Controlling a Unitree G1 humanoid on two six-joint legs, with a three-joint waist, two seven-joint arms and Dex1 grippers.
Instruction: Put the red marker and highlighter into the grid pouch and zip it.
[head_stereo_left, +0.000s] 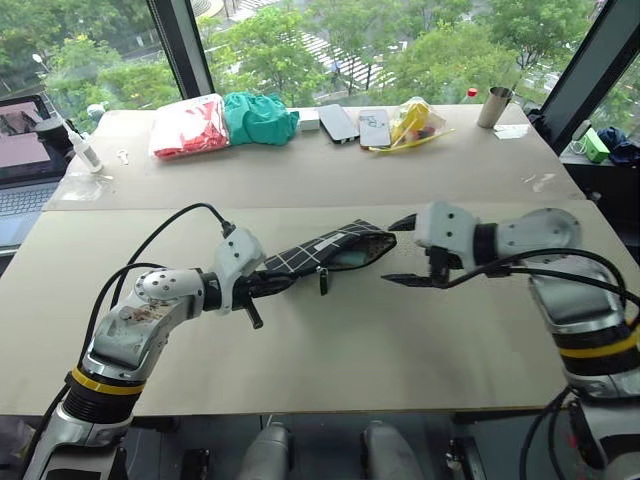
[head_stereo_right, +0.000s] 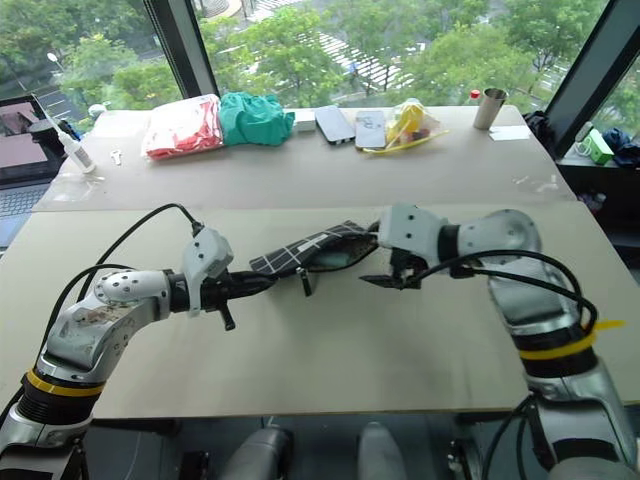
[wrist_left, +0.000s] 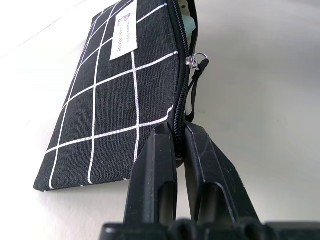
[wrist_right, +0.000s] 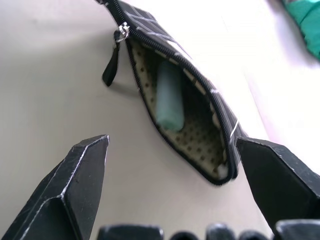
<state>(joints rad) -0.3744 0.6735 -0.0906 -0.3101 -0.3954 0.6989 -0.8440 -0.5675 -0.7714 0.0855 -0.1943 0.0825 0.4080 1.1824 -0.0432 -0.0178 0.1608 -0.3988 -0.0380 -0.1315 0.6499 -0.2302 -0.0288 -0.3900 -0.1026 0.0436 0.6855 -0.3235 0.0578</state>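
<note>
The grid pouch lies on the near table, lifted slightly at its left end. My left gripper is shut on that end's zipper edge. The pouch's mouth faces me and gapes open, showing a dotted lining. Inside it lies the pale green highlighter. The black zipper pull strap hangs partway along the zip. Just right of the open mouth, my right gripper is open with nothing between its fingers. The red marker is hidden from view.
On the far table sit a red bag, a green cloth, two phones, a yellow-filled clear bag and a metal cup. A laptop stands far left.
</note>
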